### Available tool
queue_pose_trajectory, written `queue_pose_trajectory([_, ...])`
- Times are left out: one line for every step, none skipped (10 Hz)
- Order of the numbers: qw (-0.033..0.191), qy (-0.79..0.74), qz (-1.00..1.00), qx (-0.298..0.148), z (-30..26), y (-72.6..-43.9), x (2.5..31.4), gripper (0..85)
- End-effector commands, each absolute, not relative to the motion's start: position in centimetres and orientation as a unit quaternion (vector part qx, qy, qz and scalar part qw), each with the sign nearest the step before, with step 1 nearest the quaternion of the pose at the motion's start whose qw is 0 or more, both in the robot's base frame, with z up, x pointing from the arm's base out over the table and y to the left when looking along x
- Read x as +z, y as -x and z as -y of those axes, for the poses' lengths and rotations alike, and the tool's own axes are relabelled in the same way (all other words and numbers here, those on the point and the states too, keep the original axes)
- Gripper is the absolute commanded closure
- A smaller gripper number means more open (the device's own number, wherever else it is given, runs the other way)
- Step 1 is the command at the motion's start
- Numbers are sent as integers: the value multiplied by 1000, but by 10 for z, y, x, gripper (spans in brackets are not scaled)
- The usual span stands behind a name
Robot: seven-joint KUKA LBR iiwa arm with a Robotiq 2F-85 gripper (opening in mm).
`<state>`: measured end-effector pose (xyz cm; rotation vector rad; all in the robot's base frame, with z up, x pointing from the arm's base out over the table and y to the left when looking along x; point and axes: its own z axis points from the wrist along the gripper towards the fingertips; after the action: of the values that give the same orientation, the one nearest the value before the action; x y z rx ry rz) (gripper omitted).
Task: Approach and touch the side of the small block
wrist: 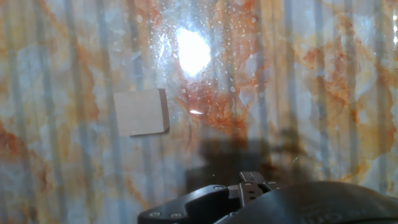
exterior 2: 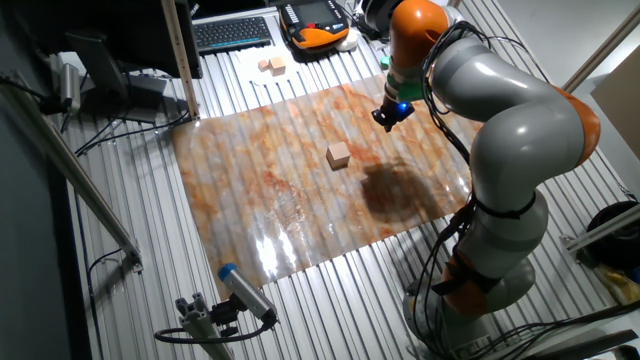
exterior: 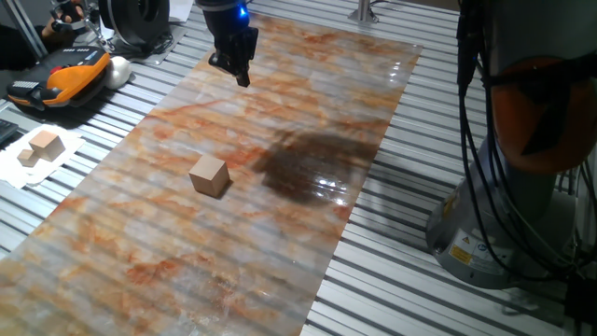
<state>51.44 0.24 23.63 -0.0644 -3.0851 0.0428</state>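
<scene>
Progress was small: the gripper [exterior: 242, 75] hung above the far part of the marbled sheet [exterior: 308, 196], well apart from the small block [exterior: 210, 175], so approach and touch were both left. Its fingers looked pressed together. The block sat alone near the sheet's middle. Around it were the slatted metal table [exterior: 420, 289], 2 paler blocks [exterior: 39, 147] on paper and an orange pendant [exterior: 65, 79].

Matt wooden small block [exterior: 210, 175] on glossy marbled sheet [exterior: 308, 112], ribbed metal table [exterior: 401, 280].

Slatted metal table [exterior: 140, 103], marbled glossy mat [exterior: 280, 243]
</scene>
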Motion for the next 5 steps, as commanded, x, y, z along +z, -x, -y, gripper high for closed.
queue_pose_trajectory([27, 18, 999, 14, -2, -514, 236, 850])
queue_pose_trajectory([26, 15, 999, 15, -2, -514, 236, 850])
queue_pose_trajectory([26, 15, 999, 15, -3, -514, 236, 850])
queue_pose_trajectory([28, 18, 999, 15, -2, -514, 236, 850])
queue_pose_trajectory([28, 18, 999, 15, -2, -514, 236, 850])
